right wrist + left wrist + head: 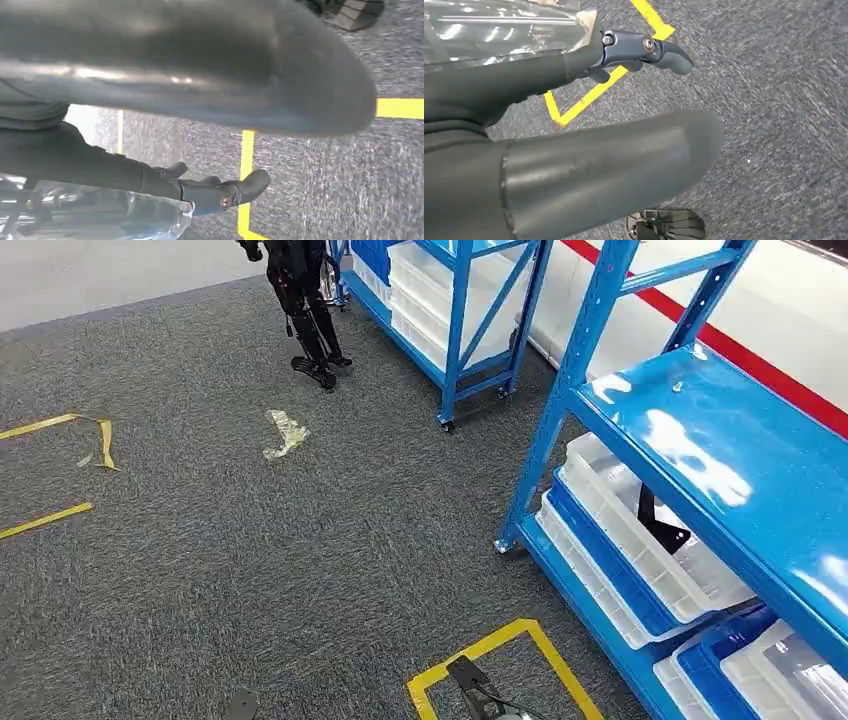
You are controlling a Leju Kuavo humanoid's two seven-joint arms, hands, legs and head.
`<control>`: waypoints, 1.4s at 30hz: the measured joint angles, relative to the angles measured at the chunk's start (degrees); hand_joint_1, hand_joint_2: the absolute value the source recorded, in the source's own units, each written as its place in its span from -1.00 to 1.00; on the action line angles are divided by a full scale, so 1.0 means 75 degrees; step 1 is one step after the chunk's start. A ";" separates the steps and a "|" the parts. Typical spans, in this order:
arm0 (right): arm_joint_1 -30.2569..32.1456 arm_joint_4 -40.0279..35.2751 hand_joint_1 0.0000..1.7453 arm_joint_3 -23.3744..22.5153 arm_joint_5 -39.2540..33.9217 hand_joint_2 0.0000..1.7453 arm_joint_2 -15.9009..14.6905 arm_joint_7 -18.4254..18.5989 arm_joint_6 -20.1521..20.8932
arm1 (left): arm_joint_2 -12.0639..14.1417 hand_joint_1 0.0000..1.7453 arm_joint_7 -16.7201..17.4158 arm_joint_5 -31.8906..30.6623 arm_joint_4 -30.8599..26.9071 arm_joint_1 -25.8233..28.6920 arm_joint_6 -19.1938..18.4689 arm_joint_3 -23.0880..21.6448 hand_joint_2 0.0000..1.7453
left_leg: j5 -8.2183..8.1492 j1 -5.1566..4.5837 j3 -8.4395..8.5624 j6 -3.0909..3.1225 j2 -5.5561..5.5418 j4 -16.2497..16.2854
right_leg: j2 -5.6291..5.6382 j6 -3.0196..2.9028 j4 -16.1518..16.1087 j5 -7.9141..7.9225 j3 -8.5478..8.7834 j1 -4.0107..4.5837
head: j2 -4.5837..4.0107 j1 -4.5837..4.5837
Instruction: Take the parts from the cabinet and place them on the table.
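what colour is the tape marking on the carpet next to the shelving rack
Yellow. The tape marking forms a rectangle outline on the grey carpet, clearest in the head view.

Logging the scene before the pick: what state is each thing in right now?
white bin, open-topped, on the lower shelf.
black part, lying in that bin.
yellow floor tape, peeling up at one end.
plastic scrap, crumpled on the carpet.
left hand, fingers outstretched against clear plastic; grip unclear.
right hand, same.

Grey carpet (250,570) — yellow tape (500,645)
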 joint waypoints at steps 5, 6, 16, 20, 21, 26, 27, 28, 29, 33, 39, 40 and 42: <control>0.0058 0.0006 -1.00 -0.0038 0.0000 -1.00 -0.0006 0.0000 0.0000 | 0.0015 -1.00 0.0000 0.0000 0.0044 0.0010 -0.0003 0.0006 -1.00 | -0.0016 -0.0021 -0.0009 0.0019 0.0267 0.0002 | -0.0049 0.0042 0.1511 -0.0450 -0.0740 -0.0022 | 0.0000 -0.0006; 0.0058 0.0006 -1.00 -0.0038 0.0000 -1.00 -0.0006 0.0000 0.0000 | 0.0015 -1.00 0.0000 0.0000 0.0044 0.0010 -0.0003 0.0006 -1.00 | -0.0016 -0.0021 -0.0009 0.0019 0.0267 0.0002 | -0.0049 0.0042 0.1511 -0.0450 -0.0740 -0.0022 | 0.0000 -0.0006; 0.0011 0.0009 -1.00 -0.0222 0.0146 -1.00 0.0006 -0.0003 -0.0003 | 0.0026 -1.00 0.0003 0.0090 0.0076 0.0007 0.0026 -0.0058 -1.00 | -0.0865 0.0009 -0.0471 -0.0369 0.0146 0.1220 | -0.0124 -0.0264 -0.0888 0.0363 0.0581 -0.0058 | 0.0000 -0.0041; 0.0070 0.0009 -1.00 -0.0318 0.0184 -1.00 0.0009 -0.0003 -0.0003 | 0.0026 -1.00 0.0041 0.0090 0.0079 0.0037 0.0026 -0.0090 -1.00 | -0.0849 0.0018 -0.0960 -0.0383 0.0094 0.1988 | 0.0133 -0.0263 -0.0880 0.0361 0.0598 -0.0021 | 0.0000 -0.0041; 0.0069 0.0009 -1.00 -0.0335 0.0201 -1.00 0.0015 -0.0003 -0.0003 | 0.0026 -1.00 0.0055 0.0093 0.0079 0.0034 0.0026 -0.0096 -1.00 | -0.0514 0.0028 -0.0703 -0.0372 0.0079 0.1454 | 0.0205 -0.0261 -0.0879 0.0360 0.0616 -0.0025 | 0.0000 -0.0041; 0.0067 0.0009 -1.00 -0.0393 0.0227 -1.00 0.0032 -0.0006 -0.0003 | 0.0032 -1.00 0.0090 0.0093 0.0079 0.0028 0.0041 -0.0111 -1.00 | -0.0085 0.0012 -0.0036 -0.0250 -0.0269 0.0102 | 0.0443 -0.0101 -0.0865 0.0385 0.0527 0.0037 | 0.0000 -0.0032; 0.0081 0.0009 -1.00 -0.0411 0.0230 -1.00 0.0032 -0.0006 -0.0003 | 0.0032 -1.00 0.0093 0.0093 0.0079 0.0025 0.0044 -0.0114 -1.00 | -0.0064 -0.0016 -0.0036 -0.0192 -0.0220 0.0090 | 0.0493 -0.0053 -0.0886 0.0415 0.0520 0.0002 | 0.0000 -0.0035; 0.0086 0.0012 -1.00 -0.0420 0.0230 -1.00 0.0026 -0.0006 -0.0003 | 0.0024 -1.00 0.0096 0.0093 0.0079 0.0019 0.0044 -0.0117 -1.00 | -0.0007 0.0020 -0.0009 -0.0107 -0.0146 0.0018 | 0.0508 -0.0002 -0.0873 0.0397 0.0442 0.0040 | 0.0000 -0.0035; 0.0086 0.0009 -1.00 -0.0423 0.0236 -1.00 0.0026 -0.0006 -0.0003 | 0.0024 -1.00 0.0096 0.0093 0.0076 0.0015 0.0047 -0.0117 -1.00 | 0.0018 0.0015 0.0019 -0.0065 -0.0084 -0.0016 | 0.0240 0.0010 -0.0725 0.0323 0.0397 0.0006 | 0.0000 -0.0032; 0.0081 0.0012 -1.00 -0.0428 0.0265 -1.00 0.0029 -0.0006 -0.0003 | 0.0026 -1.00 0.0099 0.0102 0.0073 0.0035 0.0047 -0.0111 -1.00 | 0.0001 -0.0016 0.0004 0.0022 0.0205 -0.0024 | -0.0039 -0.0037 0.1432 -0.0509 -0.0678 0.0005 | 0.0000 0.0012; 0.0073 0.0015 -1.00 -0.0481 0.0306 -1.00 0.0020 0.0000 -0.0003 | 0.0024 -1.00 0.0099 0.0114 0.0073 0.0033 0.0047 -0.0114 -1.00 | -0.0078 -0.0073 0.0045 -0.0117 0.0500 0.0009 | -0.0566 0.0175 -0.0860 0.0291 0.0549 0.0001 | 0.0000 0.0038; 0.0070 0.0015 -1.00 -0.0484 0.0306 -1.00 0.0020 0.0000 -0.0003 | 0.0024 -1.00 0.0099 0.0114 0.0073 0.0033 0.0047 -0.0111 -1.00 | -0.0080 -0.0064 0.0062 -0.0156 0.0527 -0.0006 | -0.0448 0.0086 -0.0869 0.0332 0.0568 0.0020 | -0.0003 0.0003; 0.0082 0.0015 -1.00 -0.0490 0.0309 -1.00 0.0012 0.0000 -0.0003 | 0.0018 -1.00 0.0099 0.0117 0.0073 0.0028 0.0047 -0.0114 -1.00 | -0.0065 -0.0037 0.0118 -0.0241 0.0623 -0.0063 | -0.0362 -0.0008 -0.0860 0.0323 0.0542 0.0068 | 0.0000 -0.0006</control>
